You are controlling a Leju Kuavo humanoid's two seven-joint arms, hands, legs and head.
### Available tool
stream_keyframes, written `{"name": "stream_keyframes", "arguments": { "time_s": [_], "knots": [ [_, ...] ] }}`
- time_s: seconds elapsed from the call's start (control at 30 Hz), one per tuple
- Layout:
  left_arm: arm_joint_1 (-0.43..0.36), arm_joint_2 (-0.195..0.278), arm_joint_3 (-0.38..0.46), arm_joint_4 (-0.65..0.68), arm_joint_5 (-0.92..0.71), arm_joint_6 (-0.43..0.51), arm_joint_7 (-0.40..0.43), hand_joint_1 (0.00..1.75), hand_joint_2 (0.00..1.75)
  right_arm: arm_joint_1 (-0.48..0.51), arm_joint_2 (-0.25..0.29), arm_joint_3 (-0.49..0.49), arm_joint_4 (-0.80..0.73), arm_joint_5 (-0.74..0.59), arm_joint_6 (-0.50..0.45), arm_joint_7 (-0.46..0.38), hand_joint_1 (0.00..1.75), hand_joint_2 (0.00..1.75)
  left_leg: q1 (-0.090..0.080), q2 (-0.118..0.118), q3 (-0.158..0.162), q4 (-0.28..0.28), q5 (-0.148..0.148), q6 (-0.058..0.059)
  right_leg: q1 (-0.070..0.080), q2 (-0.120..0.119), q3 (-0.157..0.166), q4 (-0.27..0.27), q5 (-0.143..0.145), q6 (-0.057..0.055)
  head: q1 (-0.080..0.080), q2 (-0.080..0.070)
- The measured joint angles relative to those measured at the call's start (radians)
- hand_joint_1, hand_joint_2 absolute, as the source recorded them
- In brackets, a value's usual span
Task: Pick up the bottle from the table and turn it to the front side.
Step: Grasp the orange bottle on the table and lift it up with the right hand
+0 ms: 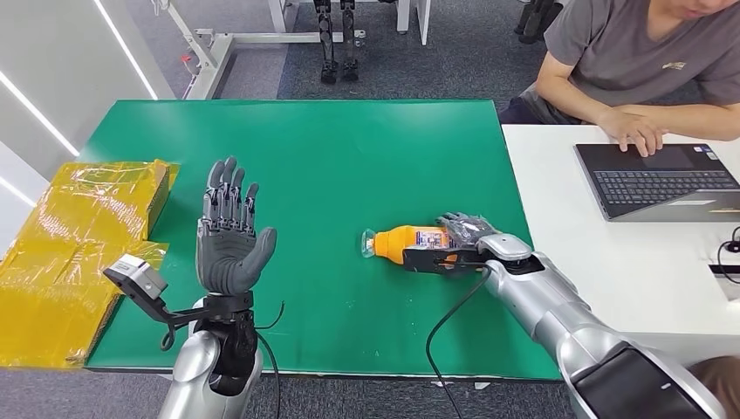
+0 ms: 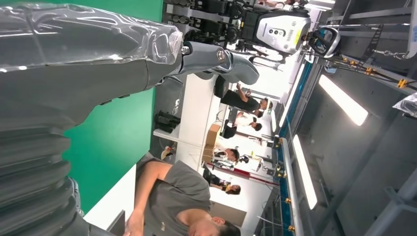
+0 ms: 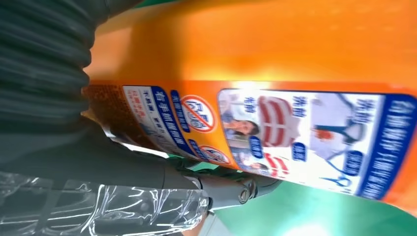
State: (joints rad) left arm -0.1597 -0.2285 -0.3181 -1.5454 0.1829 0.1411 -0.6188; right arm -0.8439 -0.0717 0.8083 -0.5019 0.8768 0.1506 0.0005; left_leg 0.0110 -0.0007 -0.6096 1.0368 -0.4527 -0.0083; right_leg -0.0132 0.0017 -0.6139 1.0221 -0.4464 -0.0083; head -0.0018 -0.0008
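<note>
An orange bottle point(image 1: 400, 243) with a clear cap lies on its side on the green table point(image 1: 349, 148), cap pointing left. My right hand point(image 1: 462, 240) grips its base end, with fingers over the far side and the thumb on the near side. In the right wrist view the bottle's printed label point(image 3: 295, 137) faces the camera, with the thumb point(image 3: 147, 172) against the bottle. My left hand point(image 1: 229, 240) is raised over the table's left part, open and holding nothing; its grey cover point(image 2: 74, 73) fills the near part of the left wrist view.
Yellow wrapped packages point(image 1: 78, 253) lie at the table's left edge. A white table point(image 1: 611, 262) adjoins on the right, with a laptop point(image 1: 663, 179) and a seated person point(image 1: 637, 61) typing. A black cable point(image 1: 445, 323) trails from my right arm.
</note>
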Motion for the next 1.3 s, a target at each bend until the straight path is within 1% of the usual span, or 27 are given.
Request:
{"name": "stream_keyframes", "arguments": {
  "time_s": [0.13,0.17,0.27,0.3,0.43,0.63,0.8,1.0,1.13,1.2,1.3],
  "knots": [
    [0.003,0.000,0.000,0.000,0.000,0.001,0.000,0.00,1.75,-0.009,-0.005,0.000,0.013,0.004,0.014,0.006,0.00,1.75,0.000,0.000,0.000,0.000,0.000,0.000,0.000,0.000,0.000,0.000,0.000,0.000,0.000,0.000],
    [0.004,0.000,0.000,0.000,0.000,0.001,0.000,0.00,1.75,-0.011,-0.006,0.000,0.015,0.006,0.015,0.006,0.03,1.75,0.000,0.000,0.000,0.000,0.000,0.000,0.000,0.000,0.000,0.000,0.000,0.000,0.000,0.000],
    [0.012,0.000,0.000,0.000,0.000,0.002,0.000,0.00,1.75,-0.014,-0.008,0.000,0.020,0.010,0.016,0.005,1.34,1.75,0.000,0.000,0.000,0.000,0.000,0.000,0.000,0.000,0.000,0.000,0.000,0.000,0.000,0.000],
    [0.015,0.000,0.000,0.000,0.000,0.002,0.000,0.00,1.75,-0.014,-0.008,0.000,0.022,0.010,0.015,0.003,1.75,1.75,0.000,0.000,0.000,0.000,0.000,0.000,0.000,0.000,0.000,0.000,0.000,0.000,0.000,0.000],
    [0.025,0.000,0.000,0.000,0.000,0.003,0.000,0.00,1.75,-0.013,-0.008,0.000,0.024,0.009,-0.004,-0.017,1.75,1.75,0.000,0.000,0.000,0.000,0.000,0.000,0.000,0.000,0.000,0.000,0.000,0.000,0.000,0.000],
    [0.042,0.000,0.001,-0.006,0.000,0.005,0.000,0.00,1.75,0.006,-0.008,-0.017,0.014,-0.011,-0.068,-0.057,1.75,1.75,0.000,0.000,0.000,0.000,0.000,0.000,0.000,0.000,0.000,0.000,0.000,0.000,0.000,0.000],
    [0.061,0.000,0.001,-0.021,-0.001,0.010,-0.002,0.00,1.75,0.045,-0.007,-0.055,-0.029,-0.054,-0.151,-0.099,1.75,1.75,0.000,0.000,-0.001,0.000,0.000,0.000,0.000,0.000,0.000,0.000,0.000,0.000,0.000,0.000],
    [0.084,0.000,0.002,-0.040,-0.004,0.017,-0.012,0.00,1.75,0.127,0.018,-0.165,-0.163,-0.159,-0.335,-0.159,1.75,1.75,0.000,-0.001,-0.001,0.000,0.000,0.000,0.000,0.000,0.000,0.000,0.000,0.000,0.000,0.000],
    [0.086,0.000,0.002,-0.043,-0.004,0.020,-0.012,0.00,1.75,0.185,0.039,-0.233,-0.266,-0.207,-0.401,-0.207,1.75,1.75,0.000,-0.002,-0.001,0.000,0.000,0.000,0.000,-0.002,-0.001,0.000,-0.001,0.000,0.000,0.000],
    [0.083,0.000,0.002,-0.043,-0.002,0.021,-0.013,0.00,1.75,0.219,0.045,-0.261,-0.319,-0.232,-0.434,-0.243,1.75,1.75,0.000,-0.002,-0.001,0.000,0.000,0.000,0.000,-0.002,0.000,0.000,-0.001,0.000,0.000,0.000],
    [0.069,0.000,0.001,-0.037,0.006,0.015,-0.013,0.00,1.75,0.295,0.057,-0.303,-0.424,-0.269,-0.498,-0.309,1.75,1.75,0.000,-0.002,-0.002,0.000,0.000,0.000,0.000,-0.002,0.000,0.000,-0.001,0.000,0.000,0.000]
  ]
}}
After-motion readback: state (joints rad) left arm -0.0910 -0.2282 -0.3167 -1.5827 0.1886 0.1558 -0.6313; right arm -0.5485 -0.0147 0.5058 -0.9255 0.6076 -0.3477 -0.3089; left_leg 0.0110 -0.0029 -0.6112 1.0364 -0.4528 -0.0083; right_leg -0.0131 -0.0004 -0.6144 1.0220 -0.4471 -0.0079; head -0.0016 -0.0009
